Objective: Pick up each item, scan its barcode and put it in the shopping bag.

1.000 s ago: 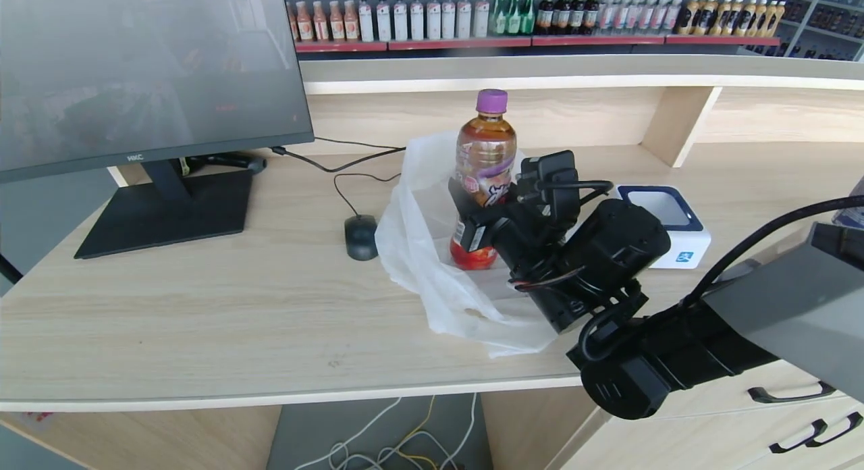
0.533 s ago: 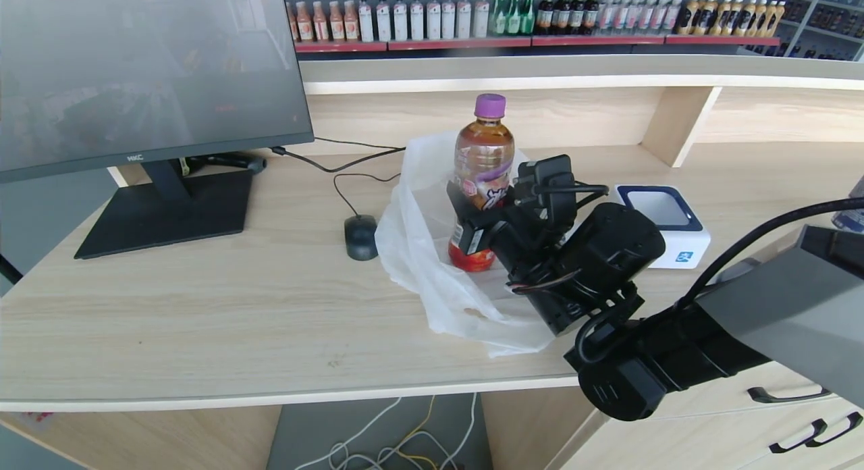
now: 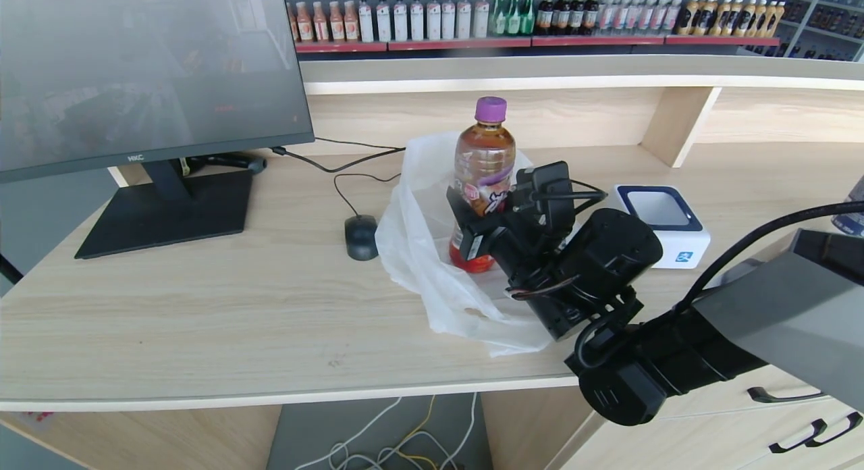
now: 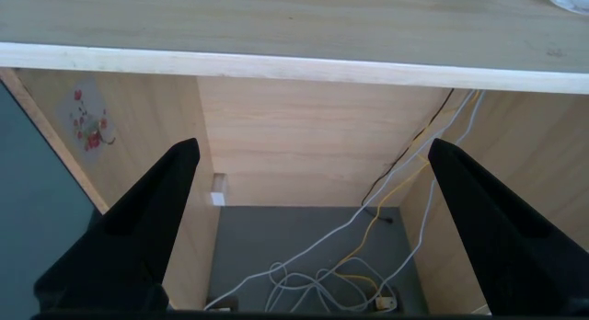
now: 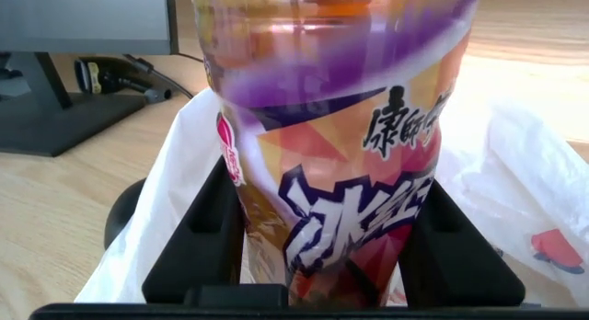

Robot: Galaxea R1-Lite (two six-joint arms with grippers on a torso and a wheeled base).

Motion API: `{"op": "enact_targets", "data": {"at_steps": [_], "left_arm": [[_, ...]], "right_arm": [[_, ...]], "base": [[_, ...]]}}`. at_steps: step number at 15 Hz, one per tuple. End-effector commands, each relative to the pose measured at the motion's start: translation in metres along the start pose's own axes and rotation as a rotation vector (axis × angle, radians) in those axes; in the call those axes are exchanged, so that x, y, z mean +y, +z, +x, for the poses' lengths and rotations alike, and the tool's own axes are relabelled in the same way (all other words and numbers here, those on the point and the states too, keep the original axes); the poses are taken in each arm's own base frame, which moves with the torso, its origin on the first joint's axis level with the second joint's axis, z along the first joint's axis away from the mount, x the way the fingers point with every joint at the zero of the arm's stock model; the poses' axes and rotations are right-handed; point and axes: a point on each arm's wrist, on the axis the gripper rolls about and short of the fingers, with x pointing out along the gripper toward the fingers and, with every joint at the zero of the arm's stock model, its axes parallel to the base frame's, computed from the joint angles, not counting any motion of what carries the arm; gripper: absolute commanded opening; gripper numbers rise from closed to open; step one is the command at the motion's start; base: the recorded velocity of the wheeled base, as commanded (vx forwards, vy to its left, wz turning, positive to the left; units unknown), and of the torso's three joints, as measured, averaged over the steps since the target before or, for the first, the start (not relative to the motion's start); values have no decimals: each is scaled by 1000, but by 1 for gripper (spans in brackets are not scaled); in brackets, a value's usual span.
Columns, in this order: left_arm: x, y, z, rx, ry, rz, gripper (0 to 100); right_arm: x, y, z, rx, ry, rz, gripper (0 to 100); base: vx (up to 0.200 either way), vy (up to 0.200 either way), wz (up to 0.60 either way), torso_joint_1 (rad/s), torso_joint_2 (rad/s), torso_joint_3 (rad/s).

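wood-grain counter [image 3: 202,308]: right jaws clamp plastic bottle [image 3: 484,152] at crinkled bag [image 3: 412,247].

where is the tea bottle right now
Head view, mid-counter: the tea bottle is upright in the right gripper, over the white shopping bag, left of the scanner.

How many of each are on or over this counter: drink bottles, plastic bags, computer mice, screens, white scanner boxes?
Drink bottle: 1
Plastic bag: 1
Computer mouse: 1
Screen: 1
White scanner box: 1
Total: 5
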Motion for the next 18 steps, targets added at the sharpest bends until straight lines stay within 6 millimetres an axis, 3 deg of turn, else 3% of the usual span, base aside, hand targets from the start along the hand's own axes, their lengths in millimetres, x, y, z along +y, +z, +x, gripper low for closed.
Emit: {"op": "enact_targets", "data": {"at_steps": [1,6,9,10,18], "left_arm": [[0,0,0,-2,0,0,100],[0,0,0,0,0,0,100],[0,0,0,-2,0,0,100],[0,0,0,0,0,0,100],[0,0,0,-2,0,0,100]], "right_arm": [[0,-1,-2,7,2,-1,0],[0,-4,-5,22,3,-4,0],[-2,5,-5,2,-3,-1,0],[-3,9,-5,-6,-6,0,100],[-13,51,-30,-48,-10,5,100]], "base": [[0,0,0,0,0,0],[0,0,0,0,0,0],[0,0,0,0,0,0],[0,0,0,0,0,0],[0,0,0,0,0,0]]}}
